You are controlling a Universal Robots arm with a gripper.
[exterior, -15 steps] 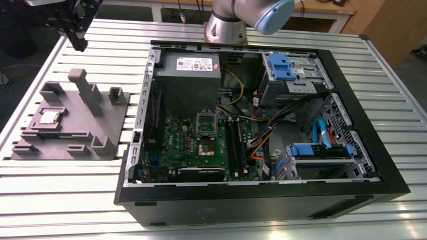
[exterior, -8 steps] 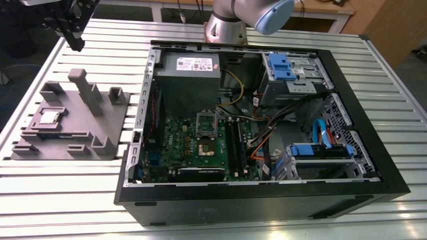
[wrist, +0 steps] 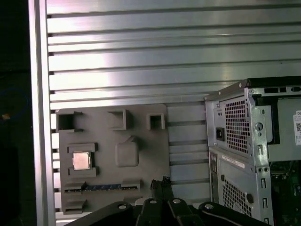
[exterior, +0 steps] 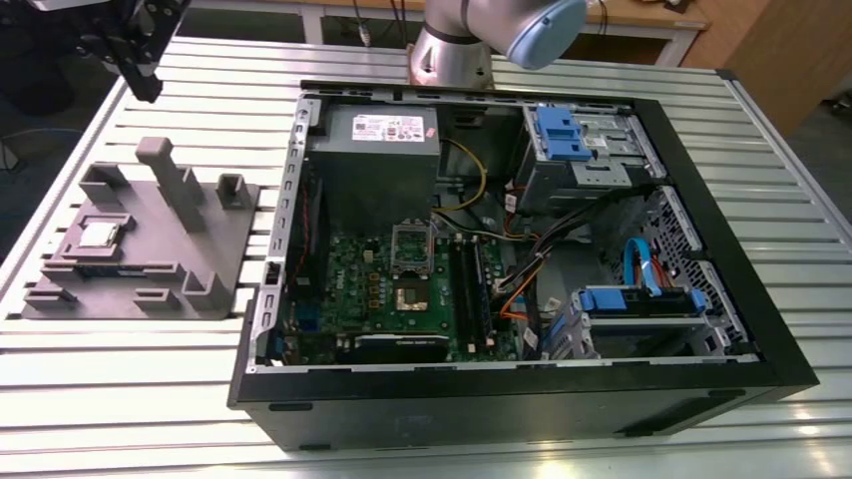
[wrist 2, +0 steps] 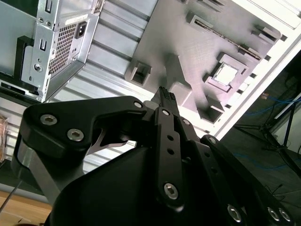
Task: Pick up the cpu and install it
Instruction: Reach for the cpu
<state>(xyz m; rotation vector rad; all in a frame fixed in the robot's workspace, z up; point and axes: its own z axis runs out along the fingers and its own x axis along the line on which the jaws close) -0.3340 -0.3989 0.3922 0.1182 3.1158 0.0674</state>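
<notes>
The cpu (exterior: 100, 235), a small square chip with a silvery top, lies in a recess of the grey holder block (exterior: 200, 249) on the table, at the exterior view's left of the open computer case (exterior: 719, 269). Both wrist views show the cpu (wrist 2: 226, 73) (wrist: 81, 161) from above in its recess. My black gripper (exterior: 144, 88) hangs high above the table, beyond the block's far edge and well apart from the chip. Its fingertips (wrist: 162, 182) sit together with nothing between them. Inside the case, the motherboard socket (exterior: 411, 295) lies exposed.
The holder block (wrist: 141, 127) carries tall posts (exterior: 171, 175) and a dark memory stick (wrist: 101, 187). A grey power supply (exterior: 375, 135) fills the case's far corner, and blue drive brackets (exterior: 566, 130) and cables stand at the exterior view's right. The table (exterior: 134, 399) is ribbed metal.
</notes>
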